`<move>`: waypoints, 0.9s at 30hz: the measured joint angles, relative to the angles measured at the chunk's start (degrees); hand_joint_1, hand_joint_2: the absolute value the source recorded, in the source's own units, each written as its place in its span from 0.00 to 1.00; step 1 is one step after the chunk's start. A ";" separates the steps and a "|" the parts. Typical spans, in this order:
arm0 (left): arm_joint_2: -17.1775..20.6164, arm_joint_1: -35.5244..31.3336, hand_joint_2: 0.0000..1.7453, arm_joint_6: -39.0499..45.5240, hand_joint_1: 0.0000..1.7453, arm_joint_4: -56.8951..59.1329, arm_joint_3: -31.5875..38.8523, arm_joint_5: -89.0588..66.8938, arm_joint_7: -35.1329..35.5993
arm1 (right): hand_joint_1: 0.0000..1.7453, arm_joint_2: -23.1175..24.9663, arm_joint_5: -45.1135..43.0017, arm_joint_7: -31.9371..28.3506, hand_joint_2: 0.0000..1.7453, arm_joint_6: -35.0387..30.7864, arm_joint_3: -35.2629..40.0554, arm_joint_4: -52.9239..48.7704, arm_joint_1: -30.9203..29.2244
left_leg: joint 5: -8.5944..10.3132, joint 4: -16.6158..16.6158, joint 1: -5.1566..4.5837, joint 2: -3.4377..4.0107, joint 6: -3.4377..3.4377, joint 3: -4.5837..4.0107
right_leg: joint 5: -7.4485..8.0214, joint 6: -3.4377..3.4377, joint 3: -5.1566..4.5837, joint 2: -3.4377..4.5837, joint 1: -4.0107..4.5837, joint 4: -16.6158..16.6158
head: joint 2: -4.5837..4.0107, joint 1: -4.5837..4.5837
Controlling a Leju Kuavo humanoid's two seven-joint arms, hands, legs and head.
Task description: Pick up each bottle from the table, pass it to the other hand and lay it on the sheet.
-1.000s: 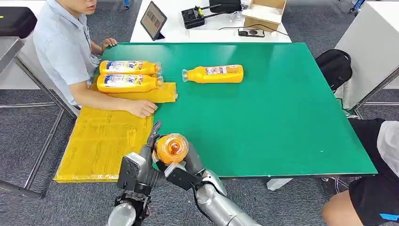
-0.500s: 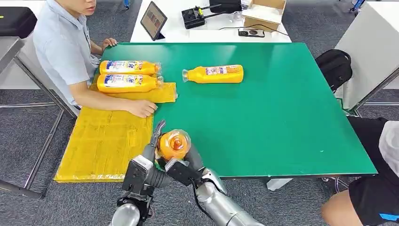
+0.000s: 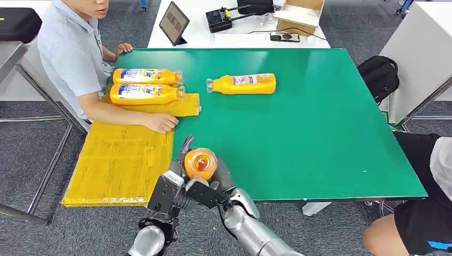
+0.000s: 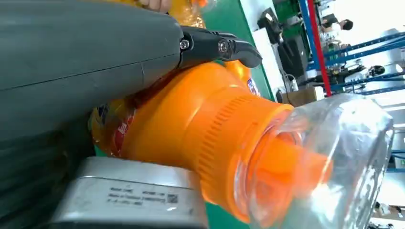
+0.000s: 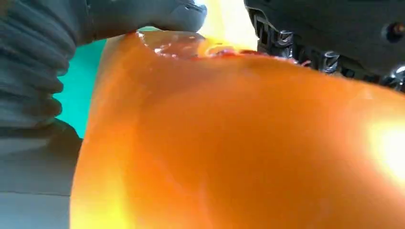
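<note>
Shift since earlier: both hands and the held bottle [image 3: 200, 162] had drifted slightly right and further over the table [image 3: 320, 133] edge.
Left hand [image 3: 176, 184]: fingers wrapped on the bottle's side, taking it.
Right hand [image 3: 216, 186]: likewise gripping, likely mid-handover.
Bottles: four; two on the yellow sheet [image 3: 117, 160], one on the green, one held.
Person's hand [image 3: 162, 122]: resting on the sheet.

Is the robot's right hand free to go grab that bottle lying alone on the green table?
No: the right robot hand is already holding a bottle together with the left robot hand.
</note>
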 measured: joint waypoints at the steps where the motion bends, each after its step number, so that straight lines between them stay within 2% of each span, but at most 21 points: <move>1: -0.15 -0.19 1.00 0.02 1.00 0.31 0.02 0.26 0.00 | 1.00 -0.09 0.29 0.13 1.00 -0.51 -0.02 0.00 -0.02 | 0.00 0.00 0.00 0.00 0.00 0.00 | 0.00 0.00 0.00 0.00 0.00 0.00 | 0.00 0.02; 16: -1.20 -2.99 1.00 0.76 1.00 3.50 -0.02 0.99 -1.22 | 1.00 -0.63 2.47 0.44 1.00 -2.95 -0.98 0.26 -1.41 | 0.00 0.00 0.00 0.00 0.00 0.00 | 0.00 0.00 0.00 0.00 0.00 0.01 | 0.00 0.02; 17: -1.25 -3.01 1.00 0.74 1.00 3.61 -0.02 1.14 -1.33 | 0.84 -0.63 2.47 0.33 1.00 -2.87 -1.07 0.26 -1.41 | 0.00 0.00 0.00 0.00 0.00 0.00 | 0.00 0.00 0.00 0.00 0.00 0.01 | 0.00 0.02; 19: -1.38 -3.04 1.00 0.72 1.00 3.72 -0.02 1.62 -1.40 | 0.00 -0.66 2.43 0.15 1.00 -2.78 -1.27 0.26 -1.42 | 0.00 0.00 0.00 0.00 0.00 0.00 | 0.00 0.00 0.00 0.00 0.00 0.01 | 0.00 0.02; 23: -1.60 -3.12 1.00 0.55 1.00 4.00 -0.04 2.43 -1.77 | 0.00 -0.70 2.25 -0.54 1.00 -2.58 -1.38 0.26 -1.57 | 0.01 0.00 0.00 0.00 0.00 0.00 | 0.00 0.00 0.00 0.00 0.00 0.01 | 0.00 0.00; 24: -1.62 -3.10 1.00 0.48 1.00 4.04 -0.07 2.97 -1.99 | 0.00 -0.70 2.04 -0.96 0.00 -2.54 -1.40 0.24 -1.66 | 0.01 0.00 0.00 0.00 0.00 0.00 | 0.00 0.00 0.00 0.00 0.01 0.01 | 0.00 0.04; 27: -1.62 -3.10 1.00 0.09 1.00 4.05 -0.11 4.64 -2.67 | 0.00 -0.70 0.24 -3.70 0.00 -2.12 -1.51 -0.13 -1.85 | 0.01 0.00 0.00 0.01 0.00 0.00 | 0.00 0.00 0.00 0.00 0.00 0.01 | 0.00 0.02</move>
